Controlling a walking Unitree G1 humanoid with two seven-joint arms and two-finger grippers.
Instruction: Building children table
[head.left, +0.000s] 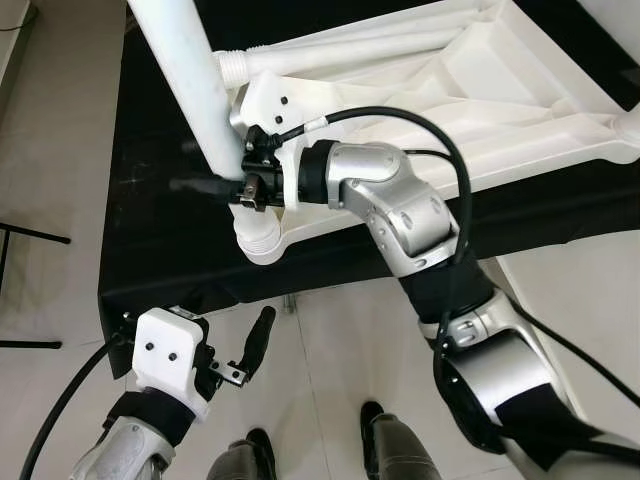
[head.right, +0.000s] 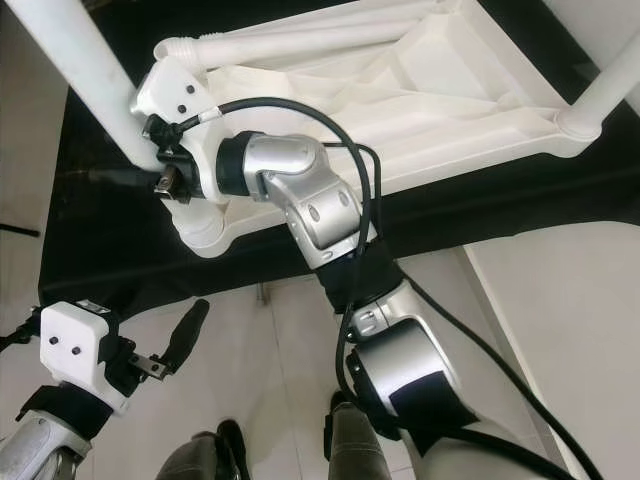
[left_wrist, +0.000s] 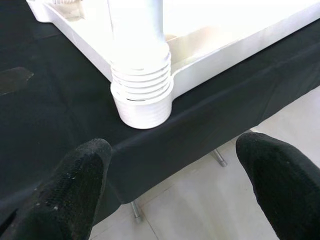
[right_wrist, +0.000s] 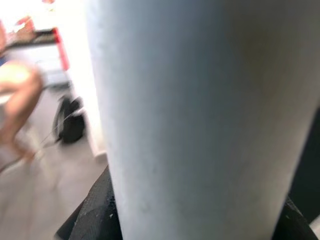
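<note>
A white plastic children's table (head.left: 500, 110) lies upside down on a black-covered bench (head.left: 160, 230). One white leg (head.left: 185, 80) stands upright in the near corner socket (head.left: 262, 235), with its ribbed end (left_wrist: 141, 80) seated there. My right gripper (head.left: 222, 183) is shut on this leg well above the socket, and the leg (right_wrist: 200, 120) sits between its black fingers (right_wrist: 95, 210). My left gripper (head.left: 248, 355) hangs open just beyond the bench's front edge, facing the socket (left_wrist: 142, 107), with nothing between its fingers (left_wrist: 75, 195).
Another white leg (head.left: 350, 50) lies across the table's underside. A further leg (head.right: 610, 90) stands in the near right corner. Pale tiled floor (head.left: 320, 340) lies in front of the bench. A blurred person (right_wrist: 15, 95) is in the background of the right wrist view.
</note>
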